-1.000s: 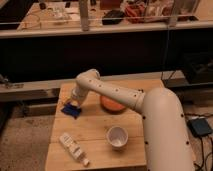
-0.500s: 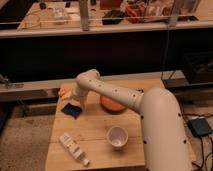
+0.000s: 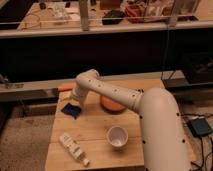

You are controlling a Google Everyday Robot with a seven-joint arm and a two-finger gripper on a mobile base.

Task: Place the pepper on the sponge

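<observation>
Taking the table as my dial, with six o'clock at the camera's edge, the bottle lies on its side at seven. The white cup stands upright just short of the centre. Farther back, at ten, the sponge lies flat with nothing on it. The orange dish sits toward twelve, partly behind the arm.

The gripper hangs at the sponge's far edge, wrist bent steeply down. I cannot tell whether it is spread or closed. The pepper shows at the far left rim, about eleven, just beyond the sponge and just left of the wrist. I also cannot tell whether it rests on the wood or is caught in the grip.

Either way it is off the sponge, so I judge the work here to be about that short gap. To do it well I would keep the pepper held across its narrow width. I would travel low toward five o'clock from where it shows and let go only over the middle of the sponge, since a long, rounded piece may roll off a soft edge. I would keep the wrist clear of the dish at the gripper's three o'clock and avoid dragging the sponge.
</observation>
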